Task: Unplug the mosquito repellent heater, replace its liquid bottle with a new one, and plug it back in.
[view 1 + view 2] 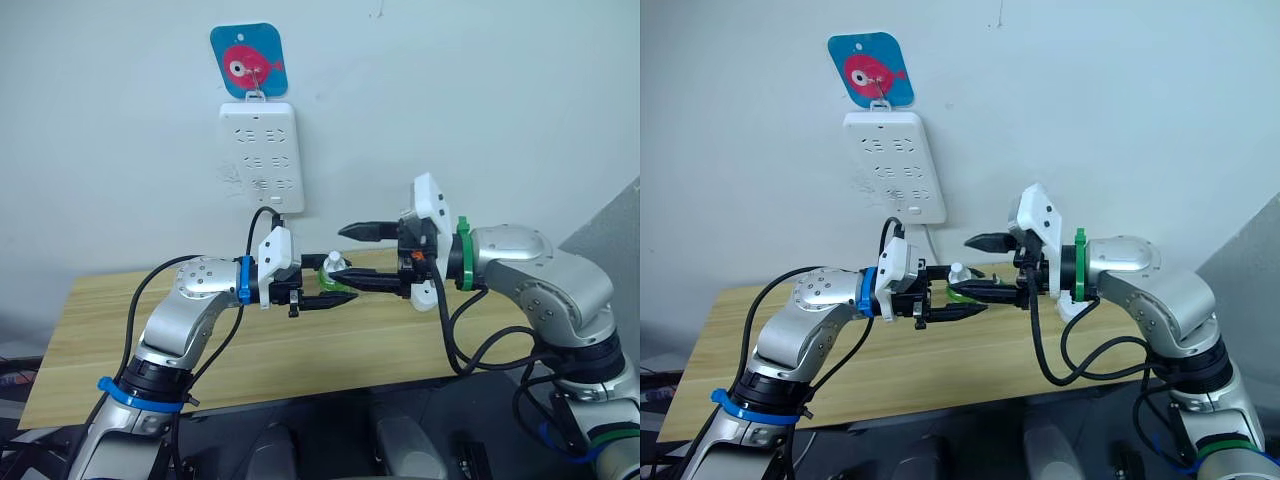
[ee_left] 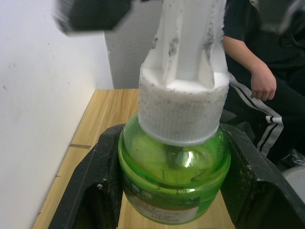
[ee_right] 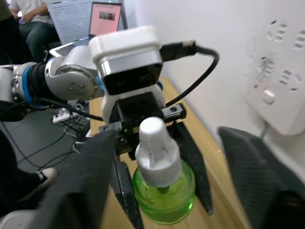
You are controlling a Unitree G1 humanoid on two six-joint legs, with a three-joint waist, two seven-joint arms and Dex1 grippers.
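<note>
Behind a wooden table (image 1: 120, 340) hangs a wall power strip (image 1: 261, 155). Left gripper (image 1: 322, 296), arm reaching inward, is clamped on the green liquid bottle (image 2: 174, 174); right gripper (image 1: 352, 258) faces it, jaws wide around its white cap (image 3: 155, 152).

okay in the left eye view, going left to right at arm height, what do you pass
Left gripper → green liquid bottle held in it → right gripper, open around the bottle's cap.
</note>
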